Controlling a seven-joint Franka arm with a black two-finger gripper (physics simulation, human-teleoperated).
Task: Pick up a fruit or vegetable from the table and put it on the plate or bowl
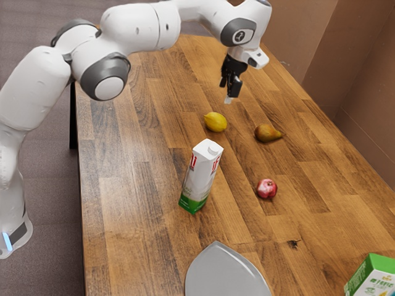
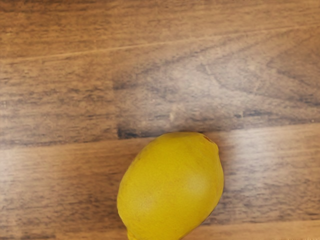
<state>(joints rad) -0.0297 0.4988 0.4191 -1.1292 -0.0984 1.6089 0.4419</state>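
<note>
Yellow lemon (image 1: 215, 121) sits on the wooden table (image 1: 142, 203), at seven o'clock from the gripper (image 1: 229, 94) hovering above it. Whether that pincer is apart or together, I can't tell. Nothing's lifted yet: grasp, carry and drop all remain, and the grey plate (image 1: 225, 274) waits at six o'clock, beyond the carton (image 1: 200, 176).

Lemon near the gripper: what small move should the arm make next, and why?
Probably ease the gripper down and across to centre over the lemon. In the exterior view it hangs above the table, apart from the lemon; the wrist view has the lemon off-centre.
</note>
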